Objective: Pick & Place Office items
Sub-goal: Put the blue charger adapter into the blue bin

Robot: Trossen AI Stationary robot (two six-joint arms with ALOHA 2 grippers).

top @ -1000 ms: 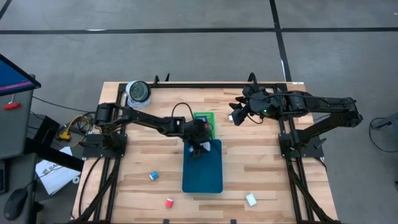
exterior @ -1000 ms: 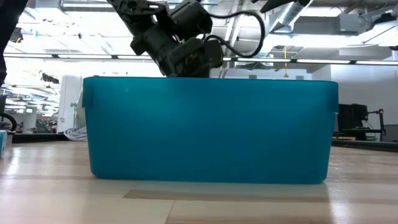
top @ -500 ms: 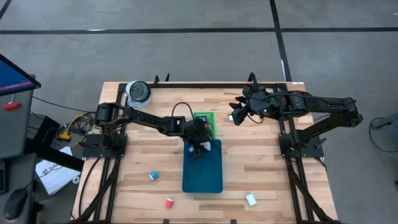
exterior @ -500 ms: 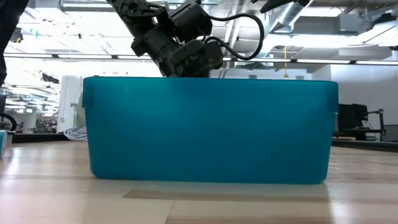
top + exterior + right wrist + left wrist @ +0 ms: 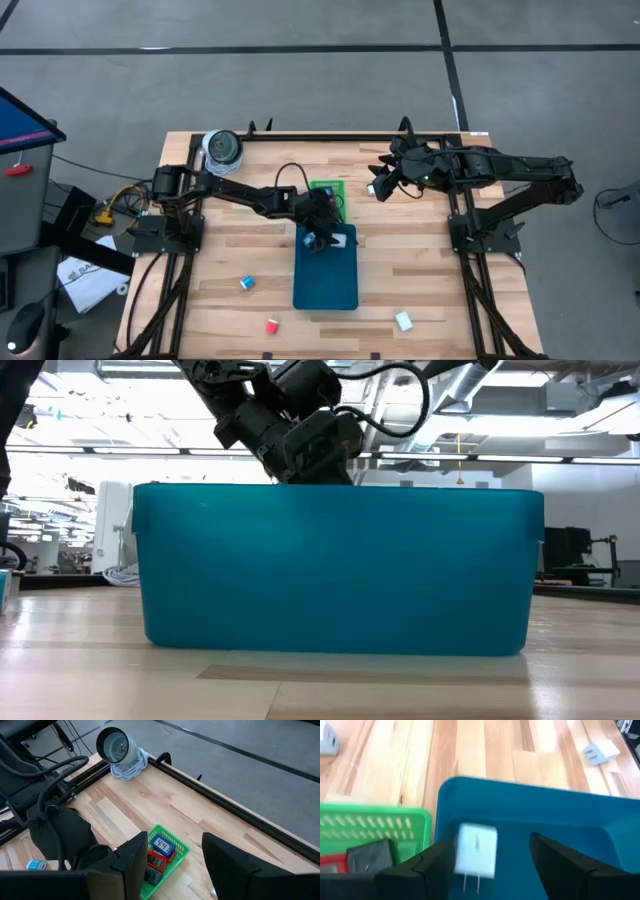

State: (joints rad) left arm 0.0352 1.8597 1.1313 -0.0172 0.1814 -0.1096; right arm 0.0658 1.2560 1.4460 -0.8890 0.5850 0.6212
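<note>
Lifted slightly since a second ago: in the low view the left gripper (image 5: pixel 310 455) sits a touch higher over the tray rim, and in the high view a pale piece still shows beneath it.

White charger block (image 5: pixel 476 849), two metal prongs pointing toward the camera, blurred; it appears loose, just off the inner face of one finger and not clamped. Fingers spread wide, nothing between the pads. Judgement: item just let go, dropping into the teal tray (image 5: pixel 535 815) directly below the gripper, at the tray's end nearest the green basket (image 5: pixel 375 822). Wide spread makes sense for a clean release with no snagging on the tray wall.

Beside the gripper, touching the teal tray's end, the green basket holds a black block (image 5: pixel 370 855) and a red piece at its edge; the right wrist view shows small blue and red clock-like items in it too.

Farther out from the gripper, loose on the wooden table (image 5: pixel 230 250): a blue-white piece (image 5: pixel 246 283), a red piece (image 5: pixel 271 325), a whitish block (image 5: pixel 404 321). These likely remain to be collected.

Right gripper (image 5: pixel 380 187) waits well away, raised over the far right of the table, fingers parted and bare in its wrist view.
</note>
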